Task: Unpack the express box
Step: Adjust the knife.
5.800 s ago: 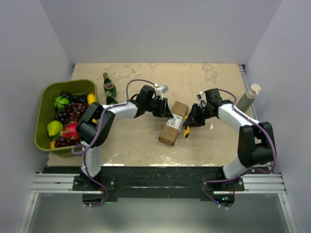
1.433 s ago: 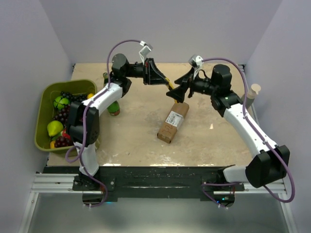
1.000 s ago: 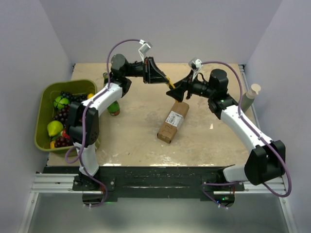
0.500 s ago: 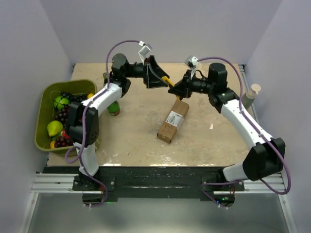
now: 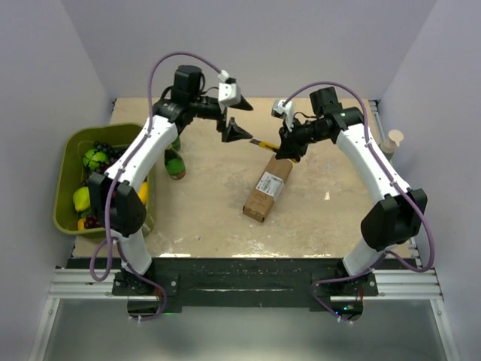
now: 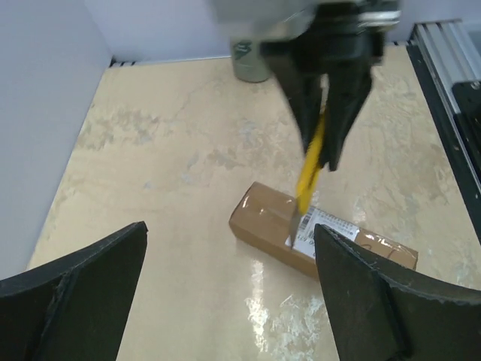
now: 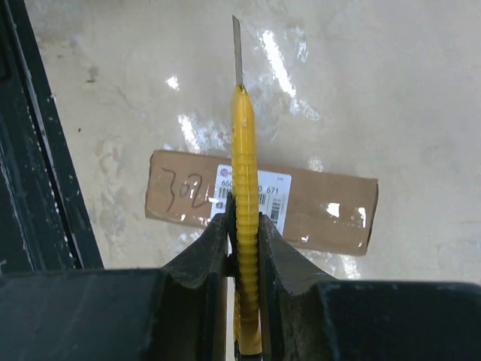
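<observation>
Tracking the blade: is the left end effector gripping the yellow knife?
No, the left end effector is open and empty; the right end effector clamps the knife.

Fruit bin [image 5: 90, 131], bottle [image 5: 173, 160], yellow knife [image 7: 244, 150].

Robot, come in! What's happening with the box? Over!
Left tool open, empty. Right tool shut on yellow knife, blade out, above express box. Box flat on table, unopened. Nothing in the way.

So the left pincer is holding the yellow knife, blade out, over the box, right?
Not quite: the right pincer holds the yellow knife, blade out, over the box. The left pincer is open and empty. The right wrist view shows it.
</observation>
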Robot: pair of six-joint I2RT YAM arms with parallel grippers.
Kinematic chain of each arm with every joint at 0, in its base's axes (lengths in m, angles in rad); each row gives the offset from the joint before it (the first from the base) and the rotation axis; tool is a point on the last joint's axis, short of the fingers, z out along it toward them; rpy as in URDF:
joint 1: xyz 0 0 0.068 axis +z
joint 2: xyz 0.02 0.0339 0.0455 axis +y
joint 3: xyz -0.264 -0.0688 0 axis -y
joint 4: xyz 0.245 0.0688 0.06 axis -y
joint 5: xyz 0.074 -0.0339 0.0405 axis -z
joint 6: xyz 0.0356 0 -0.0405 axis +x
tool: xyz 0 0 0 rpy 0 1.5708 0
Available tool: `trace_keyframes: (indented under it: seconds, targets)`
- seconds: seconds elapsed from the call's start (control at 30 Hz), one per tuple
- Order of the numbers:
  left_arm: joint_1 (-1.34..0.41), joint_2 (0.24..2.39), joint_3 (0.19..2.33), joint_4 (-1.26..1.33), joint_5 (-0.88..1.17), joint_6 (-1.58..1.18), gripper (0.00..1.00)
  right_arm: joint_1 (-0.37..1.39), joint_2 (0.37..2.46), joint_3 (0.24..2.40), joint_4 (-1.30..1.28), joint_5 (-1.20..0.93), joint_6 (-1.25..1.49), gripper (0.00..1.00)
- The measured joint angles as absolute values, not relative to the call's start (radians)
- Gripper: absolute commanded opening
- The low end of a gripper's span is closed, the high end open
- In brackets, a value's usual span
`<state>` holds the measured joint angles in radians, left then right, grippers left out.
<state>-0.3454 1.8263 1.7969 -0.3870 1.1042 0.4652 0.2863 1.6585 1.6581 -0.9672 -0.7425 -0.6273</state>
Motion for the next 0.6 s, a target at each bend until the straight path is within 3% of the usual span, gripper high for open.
trace_keyframes:
  seconds: [0.07,0.27,0.6]
  targets:
    - [-0.414,1.818,1.828,-0.463,1.095,0.569,0.93,0.287,1.655,1.658,-0.986,-0.720,-0.633,0.00]
    - [-0.519,1.920,2.035,-0.724,1.104,0.728,0.73,0.289,1.617,1.659,-0.990,-0.669,-0.649,0.00]
    - [-0.503,2.008,2.028,-0.756,1.121,0.646,0.69,0.302,1.560,1.659,-0.993,-0.662,-0.675,0.00]
